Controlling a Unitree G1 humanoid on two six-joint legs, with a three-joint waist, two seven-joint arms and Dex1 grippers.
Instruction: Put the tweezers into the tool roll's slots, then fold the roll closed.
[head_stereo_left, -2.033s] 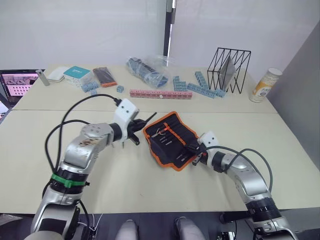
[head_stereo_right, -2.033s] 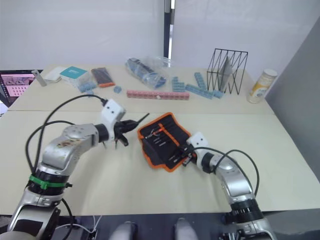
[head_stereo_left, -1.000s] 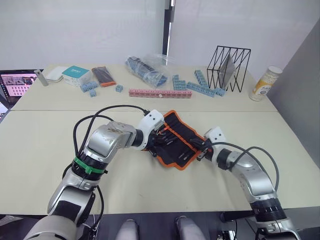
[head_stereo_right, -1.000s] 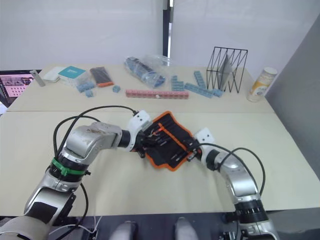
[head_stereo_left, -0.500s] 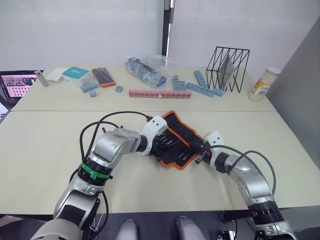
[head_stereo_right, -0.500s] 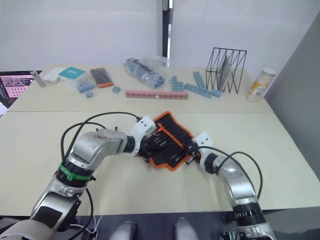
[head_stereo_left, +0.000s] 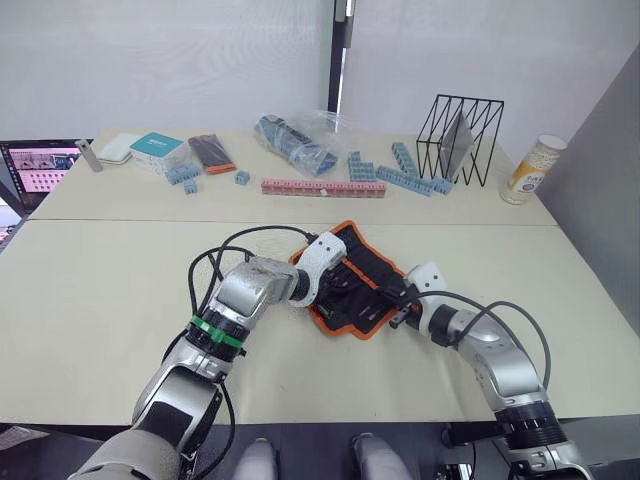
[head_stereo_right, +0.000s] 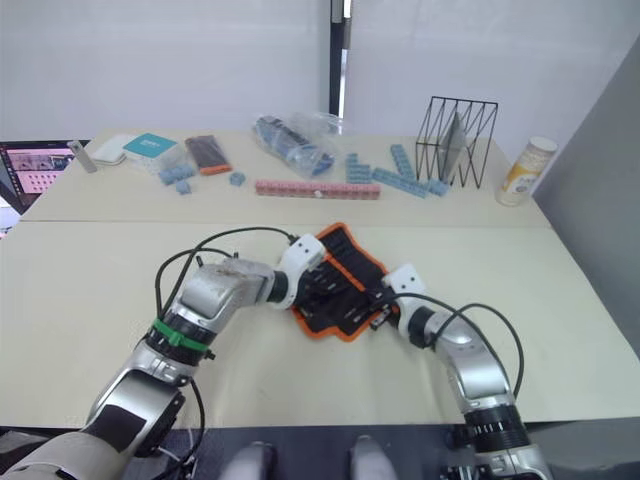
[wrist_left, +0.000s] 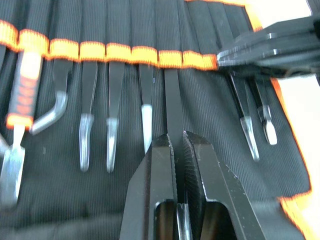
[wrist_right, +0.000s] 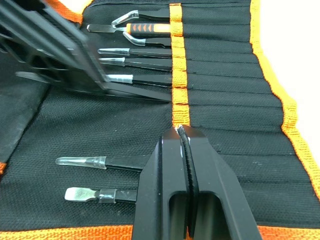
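Both head eyes look forward and down over the table (head_stereo_left: 90, 300), while each wrist camera peers closely along its fingers at the shared tool roll (wrist_left: 210, 110).

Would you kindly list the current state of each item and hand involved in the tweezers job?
tool roll: unrolled, lying flat on the table.
slots: most hold tools.
left hand: shut on a tweezer, feeding it into a slot.
tweezer: partly in its slot.
right hand: shut on the roll's orange strip.
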